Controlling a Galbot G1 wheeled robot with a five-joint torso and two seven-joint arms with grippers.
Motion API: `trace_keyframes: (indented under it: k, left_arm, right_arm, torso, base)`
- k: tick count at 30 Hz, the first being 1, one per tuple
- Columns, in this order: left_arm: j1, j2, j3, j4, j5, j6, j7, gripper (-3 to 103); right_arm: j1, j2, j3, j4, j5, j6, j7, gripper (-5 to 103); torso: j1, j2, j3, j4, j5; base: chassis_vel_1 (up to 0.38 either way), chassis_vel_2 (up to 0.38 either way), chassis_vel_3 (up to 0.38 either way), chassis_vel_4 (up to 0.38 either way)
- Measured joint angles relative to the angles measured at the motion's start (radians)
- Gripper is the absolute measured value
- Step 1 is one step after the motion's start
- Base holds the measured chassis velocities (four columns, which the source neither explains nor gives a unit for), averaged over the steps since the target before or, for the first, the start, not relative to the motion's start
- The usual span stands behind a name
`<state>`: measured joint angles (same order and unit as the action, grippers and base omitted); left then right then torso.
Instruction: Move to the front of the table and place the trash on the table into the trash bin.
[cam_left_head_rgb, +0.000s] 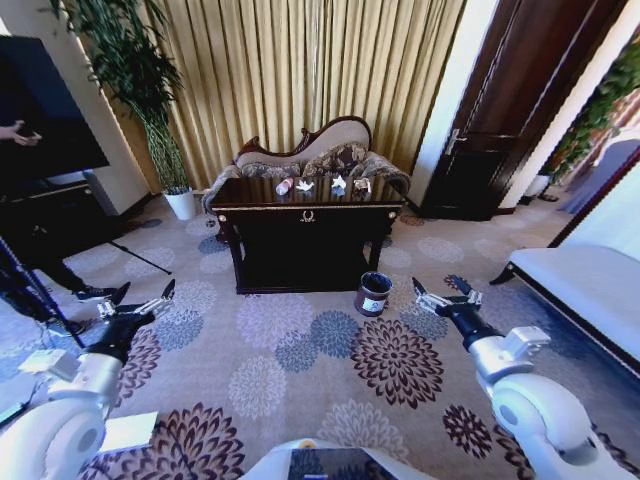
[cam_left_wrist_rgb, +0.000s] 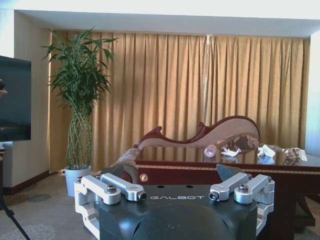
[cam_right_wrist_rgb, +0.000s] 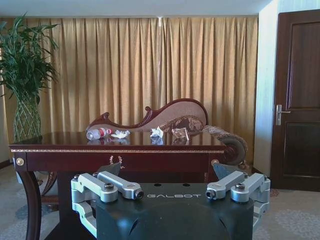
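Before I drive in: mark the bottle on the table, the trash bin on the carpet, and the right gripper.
bottle (cam_right_wrist_rgb: 98, 133): right wrist view, on its red-white label.
trash bin (cam_left_head_rgb: 374, 294): head view, on its dark side wall by the white label.
right gripper (cam_left_head_rgb: 442, 291): head view, midway between its open fingertips.

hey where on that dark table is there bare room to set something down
The table is bare at its left end, left of the bottle, and along the front edge. The back middle is crowded: bottle and paper wads sit in a row.
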<state>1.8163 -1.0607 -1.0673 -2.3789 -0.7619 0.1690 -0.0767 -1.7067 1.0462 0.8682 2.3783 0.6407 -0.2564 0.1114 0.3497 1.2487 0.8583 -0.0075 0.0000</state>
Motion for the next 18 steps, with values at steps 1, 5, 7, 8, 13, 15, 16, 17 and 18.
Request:
trace_keyframes:
  k: [1,5,7,8,13,15,16,17,18]
  left_arm:
    - [0.002,-0.002,-0.002,-0.002,-0.001,0.000,0.000,100]
    - [0.007,-0.004,-0.004,-0.004,-0.002,0.000,0.003,100]
    - [0.008,-0.004,-0.004,-0.005,-0.002,0.000,0.003,100]
    - [0.008,-0.004,-0.004,-0.005,-0.002,-0.001,0.004,100]
    - [0.012,-0.007,-0.004,-0.007,-0.002,-0.002,0.005,100]
    - [0.013,-0.007,-0.005,-0.008,-0.002,-0.002,0.005,100]
    - [0.013,-0.007,-0.005,-0.008,-0.002,-0.002,0.005,100]
    - [0.013,-0.007,-0.005,-0.008,-0.002,-0.003,0.005,100]
    - [0.013,-0.007,-0.005,-0.008,-0.002,-0.003,0.005,100]
  right_arm:
    - [-0.001,0.000,0.000,0.001,0.004,0.000,0.001,100]
    - [-0.002,0.001,0.001,0.004,0.013,0.000,0.002,100]
    - [-0.002,0.001,0.001,0.006,0.016,-0.001,0.002,100]
    - [-0.001,0.001,0.001,0.007,0.018,-0.003,0.002,100]
    - [0.000,0.002,0.001,0.007,0.018,-0.005,0.001,100]
    - [-0.001,0.003,0.001,0.006,0.018,-0.005,0.001,100]
    - [-0.001,0.003,0.001,0.006,0.018,-0.005,0.001,100]
    - [-0.001,0.003,0.000,0.006,0.018,-0.006,0.000,100]
    - [-0.001,0.003,0.000,0.006,0.018,-0.006,0.000,100]
  torso:
    - [0.000,0.000,0.000,0.0000,0.0000]
    - [0.000,0.000,0.000,0.0000,0.0000]
    - [0.000,0.000,0.000,0.0000,0.0000]
    - [0.000,0.000,0.000,0.0000,0.0000]
    - [0.000,0.000,0.000,0.0000,0.0000]
    - [0.000,0.000,0.000,0.0000,0.0000]
    - [0.000,0.000,0.000,0.0000,0.0000]
    - [0.000,0.000,0.000,0.0000,0.0000]
    - [0.000,0.000,0.000,0.0000,0.0000]
  base:
    - [0.000,0.000,0.000,0.000]
    - [0.000,0.000,0.000,0.000]
    - [0.000,0.000,0.000,0.000]
    - [0.000,0.000,0.000,0.000]
    - [0.000,0.000,0.000,0.000]
    - [0.000,0.000,0.000,0.000]
    - [0.000,0.000,0.000,0.000]
    - [0.000,0.000,0.000,0.000]
    - [0.000,0.000,0.000,0.000]
